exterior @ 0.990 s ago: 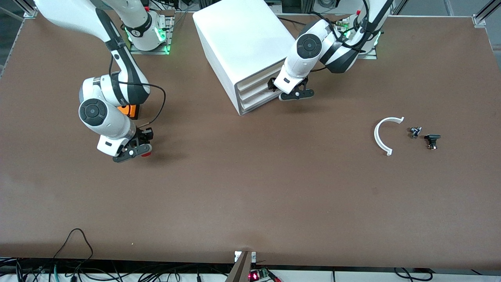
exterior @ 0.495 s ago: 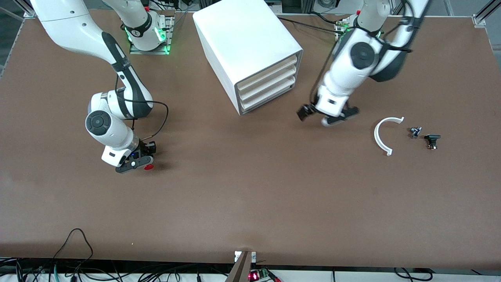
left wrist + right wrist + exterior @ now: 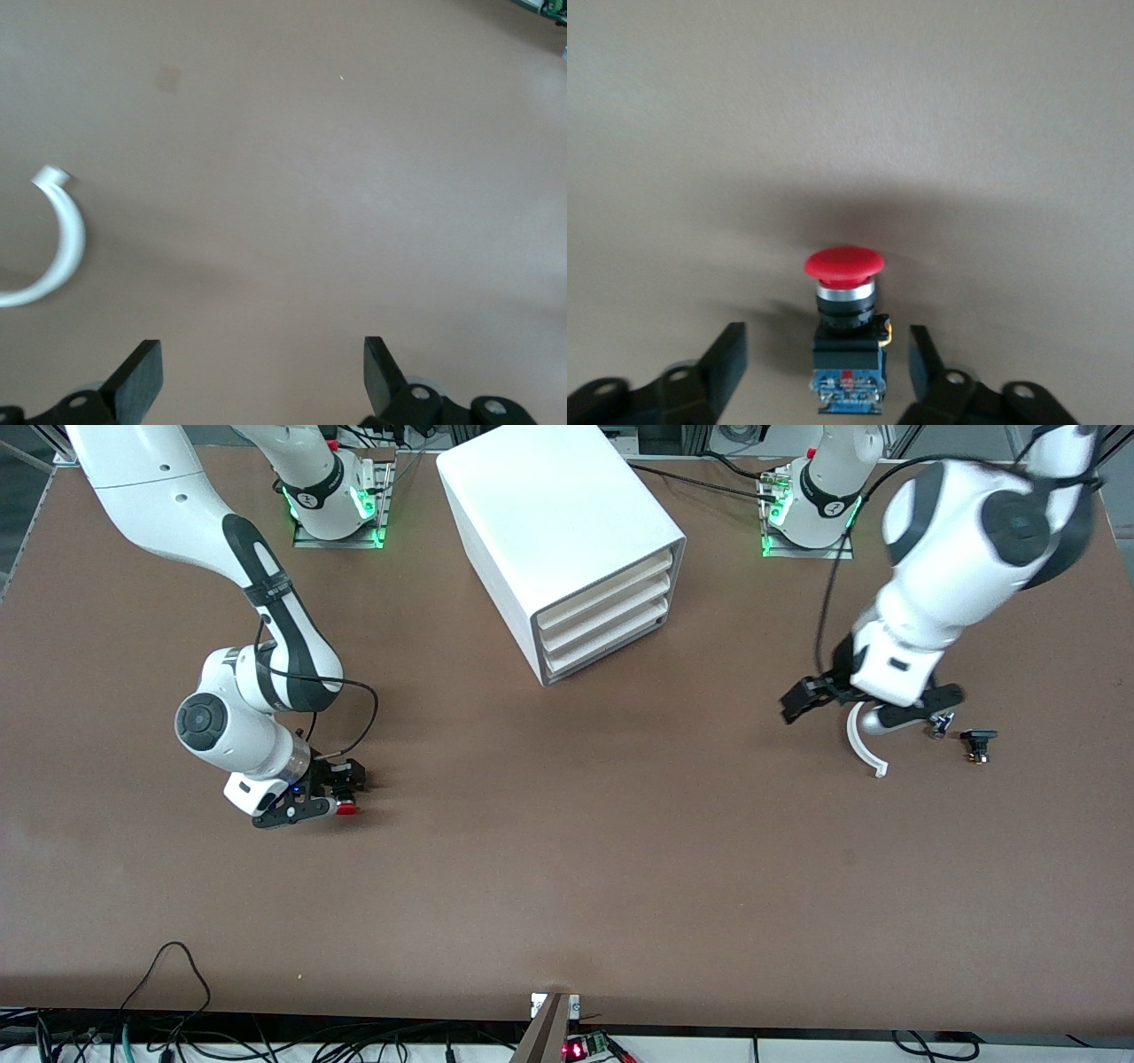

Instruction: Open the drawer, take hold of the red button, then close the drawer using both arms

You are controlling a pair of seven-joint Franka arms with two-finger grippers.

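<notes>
Brown counter (image 3: 567, 886) is stretching wide under both arms, with the white three-drawer cabinet (image 3: 567, 540) sitting between the two bases, all its drawers showing flush. Toward the right arm's end, the right tool (image 3: 330, 804) is sitting low at the counter, and the red-capped button (image 3: 347, 809) is lying between its fingers. In the right wrist view that button (image 3: 844, 328) is showing its round red cap, silver collar and black body, and the fingers (image 3: 725, 363) are standing apart on either side of it with a gap on each side (so nothing is gripping it).

Over at the left arm's end, the left tool (image 3: 864, 713) is hovering above the white curved piece (image 3: 858, 742), its fingers (image 3: 142, 379) spread wide and carrying nothing; the same white arc (image 3: 55, 248) is showing on the bare surface in the left wrist view. Just beside the arc, farther toward the left arm's end, a small metallic part (image 3: 939, 726) and a small black part (image 3: 978, 742) are lying on the counter.
</notes>
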